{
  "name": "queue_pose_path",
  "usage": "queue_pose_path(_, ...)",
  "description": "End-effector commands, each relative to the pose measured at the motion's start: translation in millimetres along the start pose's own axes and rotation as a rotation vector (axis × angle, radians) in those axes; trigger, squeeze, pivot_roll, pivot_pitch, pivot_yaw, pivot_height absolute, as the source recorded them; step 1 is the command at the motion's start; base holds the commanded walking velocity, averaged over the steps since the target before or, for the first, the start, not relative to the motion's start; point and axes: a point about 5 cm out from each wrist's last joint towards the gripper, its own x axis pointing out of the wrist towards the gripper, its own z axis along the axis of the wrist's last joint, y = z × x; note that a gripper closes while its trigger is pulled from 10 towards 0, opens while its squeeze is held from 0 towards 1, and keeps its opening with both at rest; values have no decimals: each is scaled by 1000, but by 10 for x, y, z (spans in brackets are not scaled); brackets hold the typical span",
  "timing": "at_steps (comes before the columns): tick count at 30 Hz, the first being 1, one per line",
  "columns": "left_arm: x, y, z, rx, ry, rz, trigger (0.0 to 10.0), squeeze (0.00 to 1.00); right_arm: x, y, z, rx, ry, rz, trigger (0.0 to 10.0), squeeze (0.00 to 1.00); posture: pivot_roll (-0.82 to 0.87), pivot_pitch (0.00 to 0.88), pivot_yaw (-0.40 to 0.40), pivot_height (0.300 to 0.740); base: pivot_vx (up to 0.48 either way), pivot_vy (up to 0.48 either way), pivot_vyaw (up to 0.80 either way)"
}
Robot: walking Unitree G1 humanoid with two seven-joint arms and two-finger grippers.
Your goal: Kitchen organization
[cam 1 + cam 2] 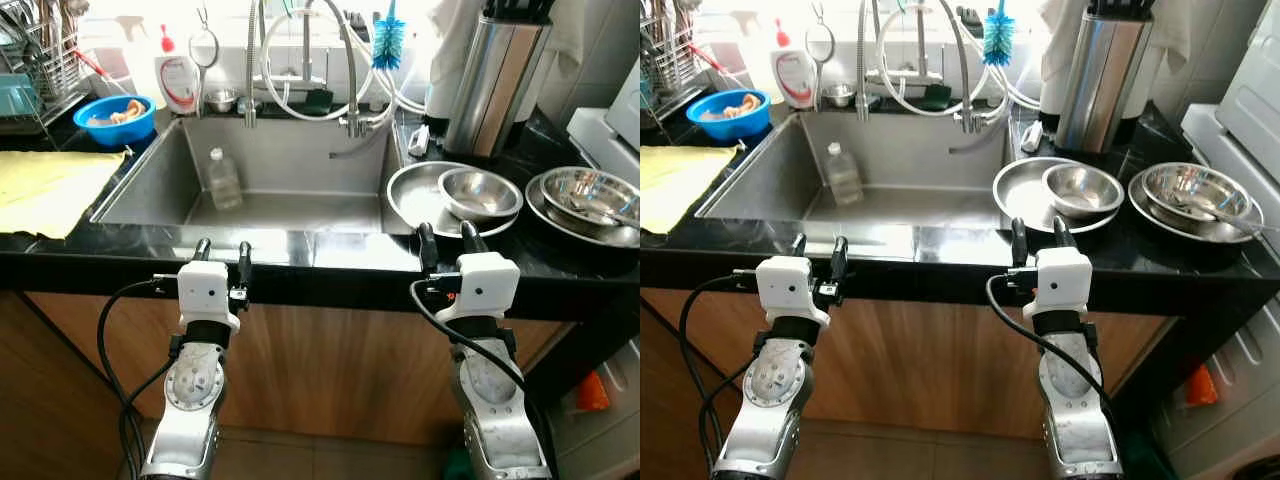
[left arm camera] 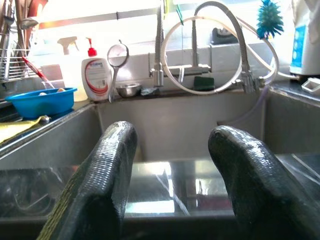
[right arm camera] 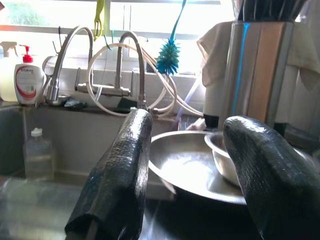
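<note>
While both arms move low at the front edge of the black counter [image 1: 300,262], neither claw holds anything: the left gripper [image 1: 221,250] has its fingers parted to a moderate gap, and the right gripper [image 1: 445,237] is spread about as wide.

Just ahead of the right gripper sits a wide steel plate [image 1: 415,200] with a small steel bowl [image 1: 480,192] resting inside it; further to that claw's right is a second stack of steel bowls [image 1: 585,200]. These look rigid, light and slick, so I judge the best hold is a pinch across the raised rim, one finger inside and one outside; a grip on the curved wall would likely slide.

Ahead of the left gripper the sink [image 1: 150,175] drops away, with a clear plastic bottle [image 1: 223,180] standing at its far wall. It seems light and crushable, and should be gripped around the body.

Room is fair above the counter, but the taps and hoses [image 1: 310,70] and the tall knife block [image 1: 497,80] beyond the plate crowd any high reach, and the counter lip lies right at the fingertips.
</note>
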Motion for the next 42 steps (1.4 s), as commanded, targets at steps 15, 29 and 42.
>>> queue_pose_path(15, 52, -57, 44, -33, -14, -21, 10000, 0, 95, 48, 141, -6, -63, 25, 10000, 0, -88, 0, 6, 740, 340, 0, 0)
queue_pose_path(29, 58, -57, 45, -41, -14, -32, 10000, 0, 265, 74, 400, -4, -69, 52, 10000, 0, -94, 0, 14, 740, 20, 0, 0)
queue_pose_path(42, 96, -122, 4, -55, 4, -65, 10000, 0, 398, -57, 434, -293, 395, 397, 10000, 0, -123, 0, 22, 740, 0, 0, 0)
